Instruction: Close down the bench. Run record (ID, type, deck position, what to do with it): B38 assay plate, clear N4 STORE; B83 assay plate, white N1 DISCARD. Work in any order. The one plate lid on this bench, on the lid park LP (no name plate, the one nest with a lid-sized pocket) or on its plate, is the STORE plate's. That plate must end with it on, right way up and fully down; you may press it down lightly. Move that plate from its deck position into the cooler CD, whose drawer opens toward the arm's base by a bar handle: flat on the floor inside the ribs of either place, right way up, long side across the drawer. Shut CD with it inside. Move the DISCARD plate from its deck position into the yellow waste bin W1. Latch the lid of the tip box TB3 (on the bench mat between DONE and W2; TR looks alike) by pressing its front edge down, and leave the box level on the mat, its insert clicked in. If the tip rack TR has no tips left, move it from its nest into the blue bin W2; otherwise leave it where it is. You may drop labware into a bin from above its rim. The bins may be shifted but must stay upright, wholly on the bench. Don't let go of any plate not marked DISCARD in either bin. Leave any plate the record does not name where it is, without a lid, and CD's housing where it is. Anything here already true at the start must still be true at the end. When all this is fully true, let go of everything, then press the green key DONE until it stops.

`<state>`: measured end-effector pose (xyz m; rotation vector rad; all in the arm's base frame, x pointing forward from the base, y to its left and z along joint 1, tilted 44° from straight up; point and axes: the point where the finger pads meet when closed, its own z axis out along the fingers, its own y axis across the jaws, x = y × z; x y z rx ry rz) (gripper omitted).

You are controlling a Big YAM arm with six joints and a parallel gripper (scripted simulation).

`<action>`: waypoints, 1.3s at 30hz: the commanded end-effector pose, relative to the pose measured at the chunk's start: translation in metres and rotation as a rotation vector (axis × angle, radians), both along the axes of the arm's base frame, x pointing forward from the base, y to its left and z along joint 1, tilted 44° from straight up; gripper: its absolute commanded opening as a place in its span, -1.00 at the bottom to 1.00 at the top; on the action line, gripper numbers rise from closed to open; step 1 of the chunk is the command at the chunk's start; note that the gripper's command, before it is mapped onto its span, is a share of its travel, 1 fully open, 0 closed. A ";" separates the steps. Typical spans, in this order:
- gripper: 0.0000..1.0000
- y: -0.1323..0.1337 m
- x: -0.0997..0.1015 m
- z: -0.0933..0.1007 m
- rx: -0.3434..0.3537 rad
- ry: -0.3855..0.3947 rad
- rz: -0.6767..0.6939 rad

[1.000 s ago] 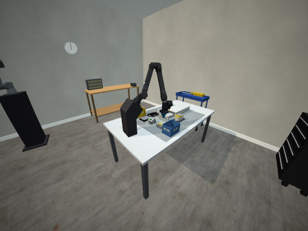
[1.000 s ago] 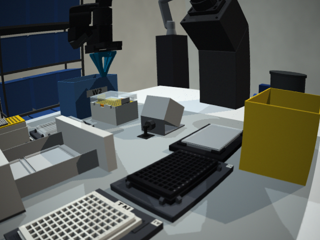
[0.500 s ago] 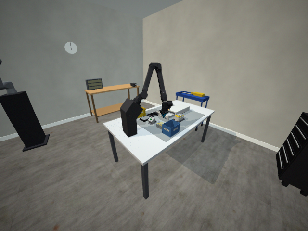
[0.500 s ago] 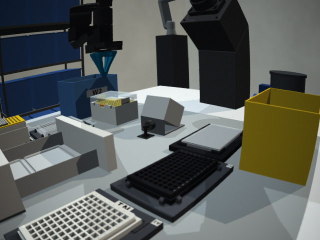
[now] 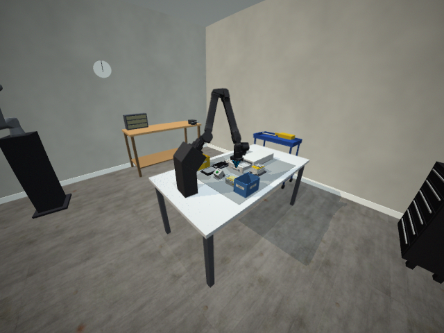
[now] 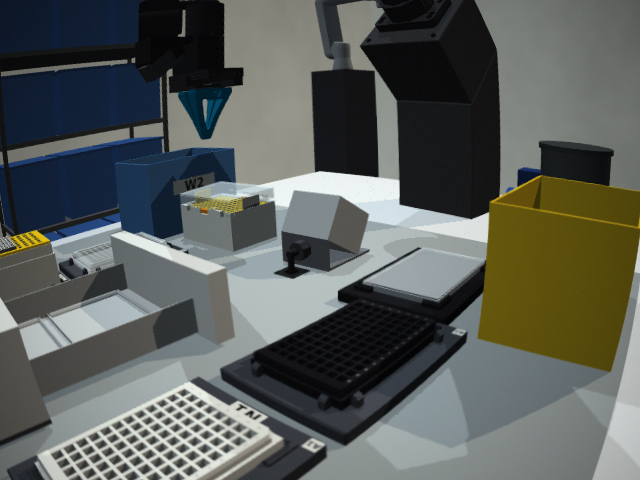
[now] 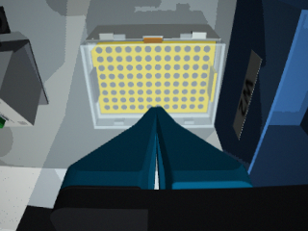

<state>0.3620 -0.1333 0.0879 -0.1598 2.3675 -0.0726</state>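
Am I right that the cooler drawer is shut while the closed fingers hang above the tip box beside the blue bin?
Not quite: the cooler drawer stands open, as the exterior view shows. The rest holds: the closed fingers hang above the tip box beside the blue bin.

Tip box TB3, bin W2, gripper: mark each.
tip box TB3 [image 7: 152, 76], wrist view, yellow tip insert under its lid
blue bin W2 [image 6: 149, 188], exterior view, front wall
gripper [image 6: 205, 135], exterior view, shut fingertips
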 end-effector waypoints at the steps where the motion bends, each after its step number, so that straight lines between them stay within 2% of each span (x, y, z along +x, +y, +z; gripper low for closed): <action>1: -1.00 0.001 -0.004 0.005 -0.009 -0.005 0.013; 20: -1.00 -0.005 -0.024 0.036 -0.018 -0.019 0.003; 21: -1.00 -0.002 -0.021 0.032 -0.009 -0.013 0.005; 39: -1.00 -0.002 -0.021 0.032 -0.009 -0.013 0.005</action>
